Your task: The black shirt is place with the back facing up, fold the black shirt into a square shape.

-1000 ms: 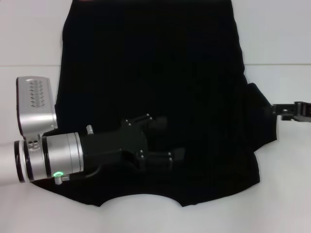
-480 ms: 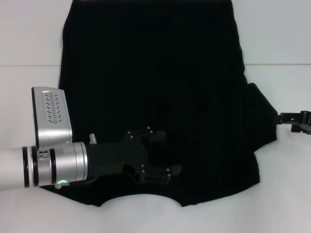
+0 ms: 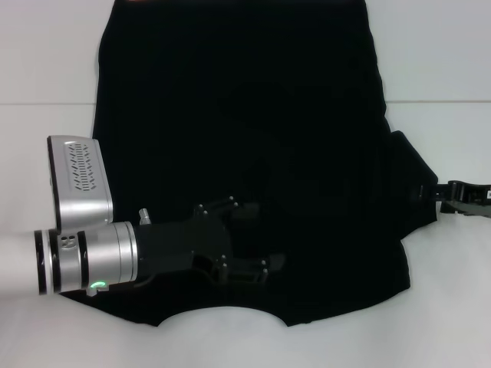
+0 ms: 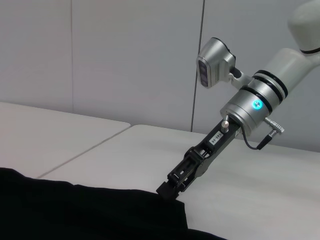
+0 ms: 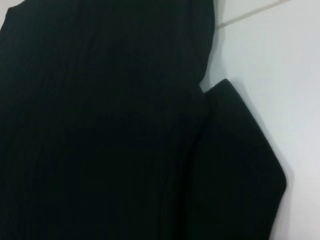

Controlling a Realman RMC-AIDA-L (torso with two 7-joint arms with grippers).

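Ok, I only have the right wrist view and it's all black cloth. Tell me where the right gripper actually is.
Observer: In the head view the right gripper's fingertips are over the edge of the right sleeve of the black shirt.
Operator: Give me its height too.
Observer: The left wrist view shows its tip low, at the shirt's edge, with the arm slanting up behind it.
Operator: Now report the left gripper.
Observer: The left gripper is over the shirt's near left part, jaws spread open.
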